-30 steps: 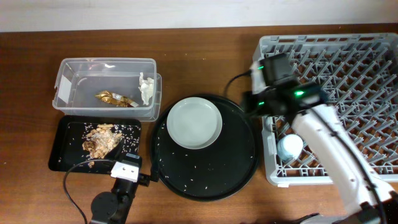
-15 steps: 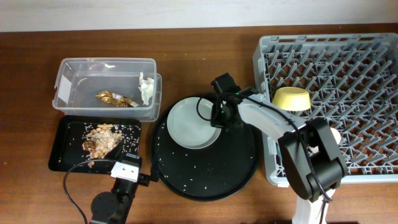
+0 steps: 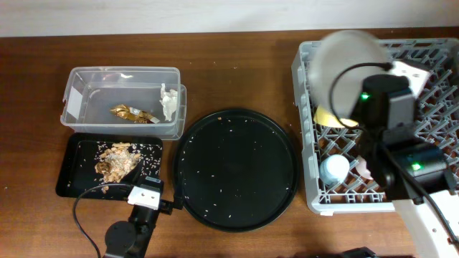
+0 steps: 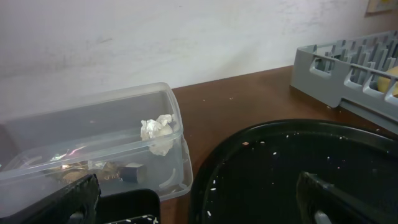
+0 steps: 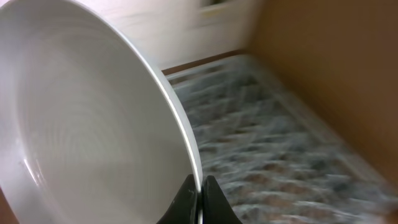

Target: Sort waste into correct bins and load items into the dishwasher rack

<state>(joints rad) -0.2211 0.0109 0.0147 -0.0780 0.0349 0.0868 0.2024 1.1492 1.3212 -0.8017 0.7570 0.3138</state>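
My right gripper (image 5: pixel 199 190) is shut on the rim of the pale grey plate (image 5: pixel 93 130) and holds it on edge, raised above the left part of the grey dishwasher rack (image 3: pixel 430 54); from overhead the plate (image 3: pixel 348 68) is blurred. The yellow bowl (image 3: pixel 327 118) and the light blue cup (image 3: pixel 334 170) sit in the rack. The clear tub (image 3: pixel 86 100) holds the white tissue (image 3: pixel 168 102) and gold wrapper (image 3: pixel 133 113). The shallow black tray (image 3: pixel 72 168) holds food scraps (image 3: pixel 116 161). My left gripper (image 4: pixel 199 202) is open, raised between the shallow tray and the round tray.
The large round black tray (image 3: pixel 237 168) lies at the centre, bare but for scattered rice grains; it also shows in the left wrist view (image 4: pixel 298 162). The rack's far left corner (image 4: pixel 348 62) shows at the right of that view.
The plate has left the round black tray. My right gripper has lifted it up and to the right, over the rack. The left arm has not moved.
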